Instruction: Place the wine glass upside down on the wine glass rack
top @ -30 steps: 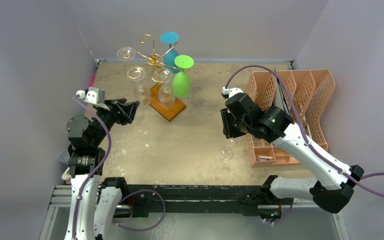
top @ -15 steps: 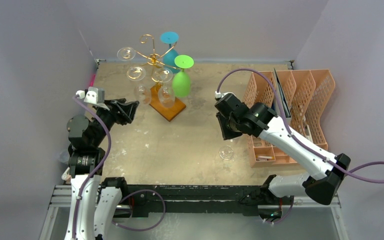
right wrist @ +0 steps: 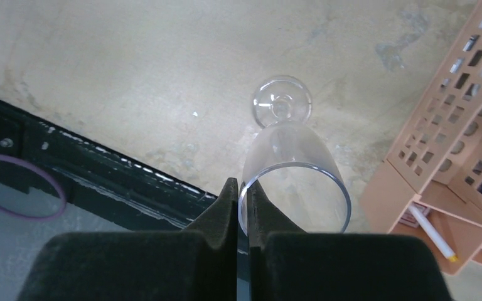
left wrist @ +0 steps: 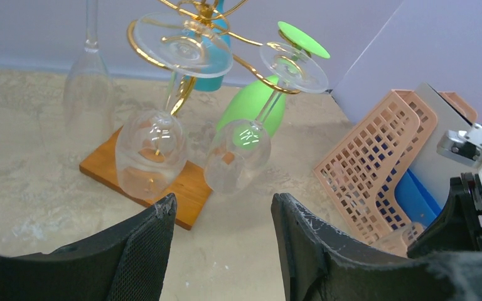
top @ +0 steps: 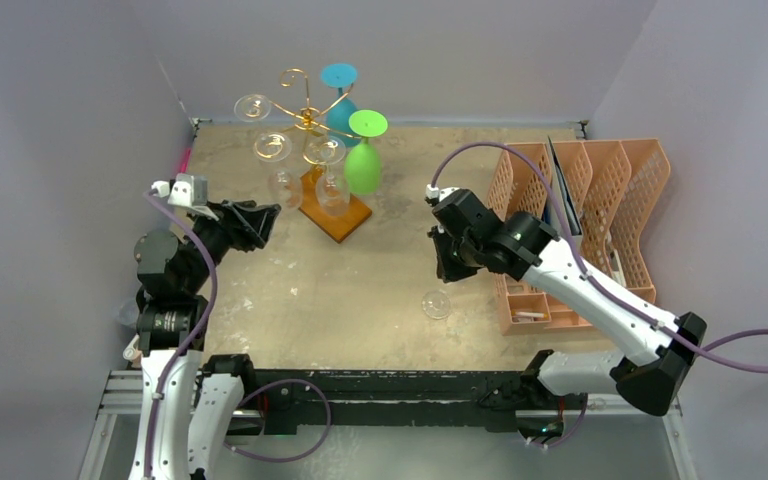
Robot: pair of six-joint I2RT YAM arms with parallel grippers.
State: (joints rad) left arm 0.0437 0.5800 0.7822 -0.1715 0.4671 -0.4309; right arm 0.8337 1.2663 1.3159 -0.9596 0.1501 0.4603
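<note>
A clear wine glass [right wrist: 292, 160] hangs from my right gripper [right wrist: 243, 191], which is shut on its rim with one finger inside the bowl; its foot points down at the table. In the top view the glass [top: 438, 302] is below the right gripper [top: 447, 262], right of centre. The gold wire wine glass rack [top: 306, 115] on its brown wooden base [top: 340, 216] stands at the back left and holds several glasses upside down, clear, green and blue. It shows in the left wrist view [left wrist: 182, 47]. My left gripper [left wrist: 223, 210] is open and empty, left of the rack.
An orange plastic mesh organizer [top: 600, 200] stands along the right side, close beside the right arm, with small items in its front tray. The black front rail [top: 380, 385] runs along the table's near edge. Grey walls enclose the back and sides.
My right gripper has moved slightly left and down and shut on the clear glass's rim. The left arm has not moved.
</note>
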